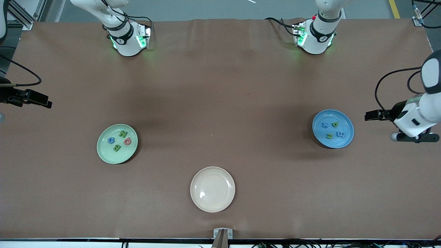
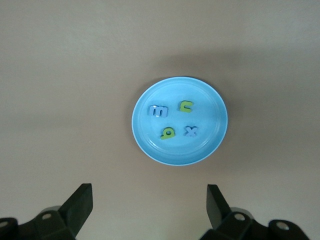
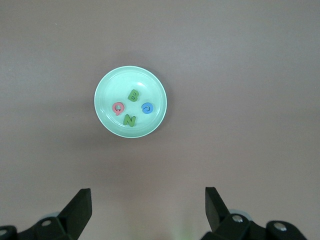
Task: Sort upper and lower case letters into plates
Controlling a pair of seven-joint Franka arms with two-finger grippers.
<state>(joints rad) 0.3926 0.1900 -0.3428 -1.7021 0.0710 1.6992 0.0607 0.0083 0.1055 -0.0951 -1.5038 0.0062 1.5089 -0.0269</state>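
Looks done to me: four letters in the green plate (image 1: pixel 103 151), four in the blue plate (image 1: pixel 348 137); cream plate (image 1: pixel 212 203) bare; left pincer (image 2: pixel 149 200) and right pincer (image 3: pixel 148 200) both wide open, holding nothing.

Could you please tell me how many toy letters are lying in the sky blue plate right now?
4, all in the sky blue plate: a blue m beside a green c, and a green q beside a blue x.

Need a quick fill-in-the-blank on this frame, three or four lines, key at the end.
1. The pale green plate holds ____ letters.
2. The cream plate holds ____ letters.
3. The pink letter lies in the ____ plate.
4. Both hands, left hand and right hand, have fingers ____.

Missing words: four; no; pale green; open
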